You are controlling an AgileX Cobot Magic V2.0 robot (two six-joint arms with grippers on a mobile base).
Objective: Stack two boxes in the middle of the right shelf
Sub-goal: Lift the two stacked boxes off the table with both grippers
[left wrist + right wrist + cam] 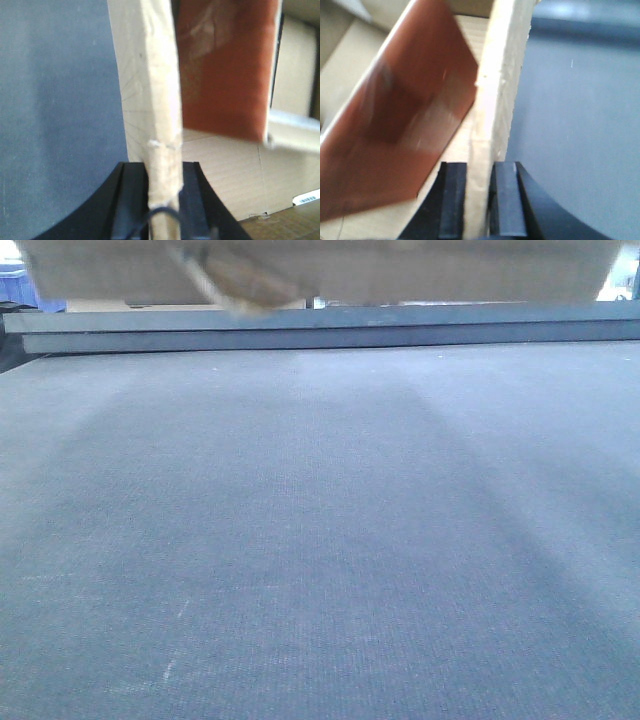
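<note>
Grey finely woven worktop [320,540] fills nearly all of the front view, with a darker grey ledge along its far edge and a corner of a blue bin [18,285] at the upper left. The left fingers [131,205] are closed tight on the thin upright edge of a brown cardboard box [157,100], one black pad on each side of the board with no gap showing. The right fingers [507,200] are pressed shut the same way on a pale cardboard edge of the box [495,100], which rises straight up between the pads. Beyond each pinched edge, on the inner side, a blurred red-brown panel [225,65] leans at a tilt over more plain cardboard; what it is cannot be told. On the outer side of each edge lies the grey worktop. In the front view the box's brown face [430,270] runs along the top of the frame above the far ledge, with a strip of yellowish tape [235,282] hanging loose from it
</note>
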